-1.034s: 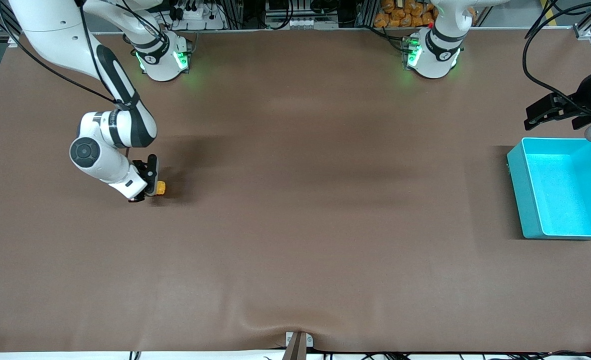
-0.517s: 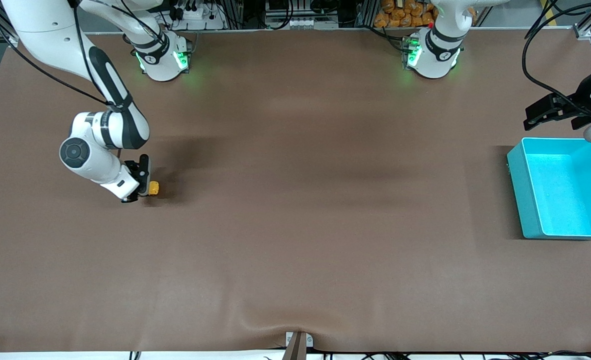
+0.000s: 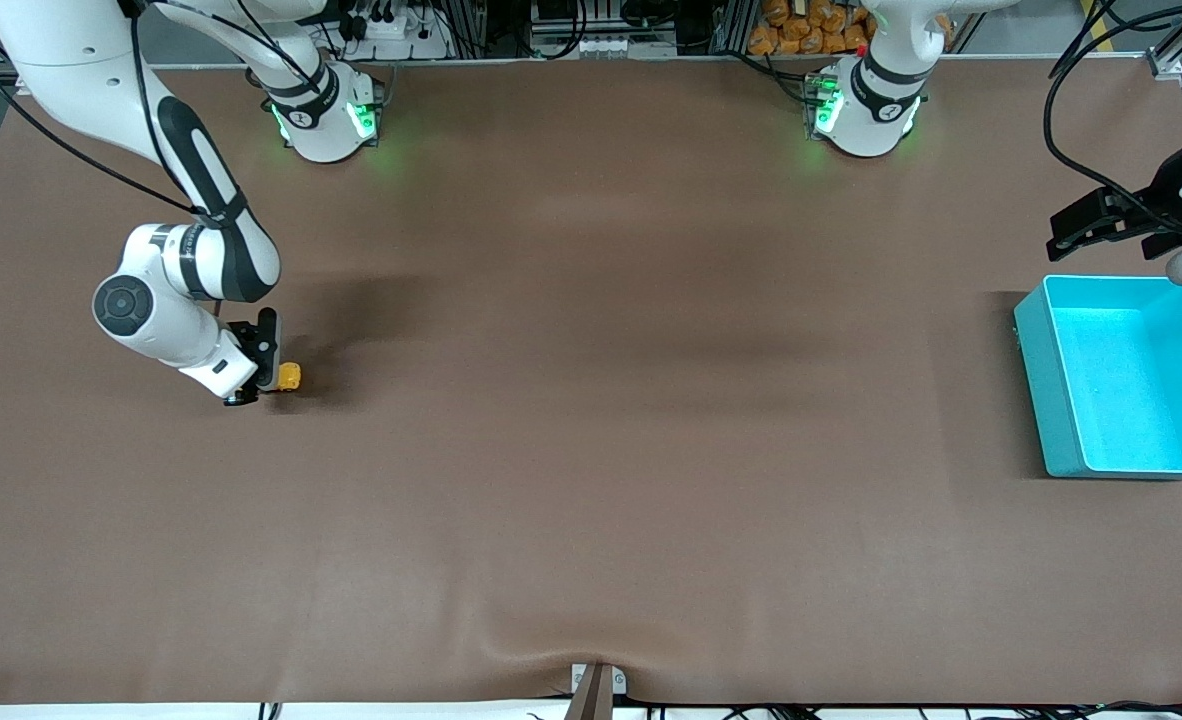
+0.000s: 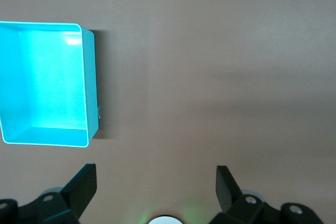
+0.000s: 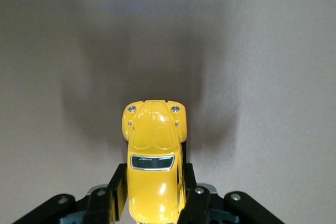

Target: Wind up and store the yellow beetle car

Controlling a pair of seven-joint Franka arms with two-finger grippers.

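Observation:
The yellow beetle car rests low on the brown table toward the right arm's end. My right gripper is shut on the yellow beetle car, its black fingers clamping both sides of the body, the hood pointing away from the wrist. The car's rear is hidden between the fingers. My left gripper hangs open in the air beside the teal bin, near the left arm's end of the table. In the left wrist view its fingers stand wide apart with only table between them, the teal bin off to one side.
The teal bin is empty and sits at the table edge at the left arm's end. Both robot bases stand along the table's back edge. A wide stretch of bare brown mat lies between car and bin.
My right gripper has dragged the yellow beetle car along the table toward the right arm's end. The left arm has stayed still.

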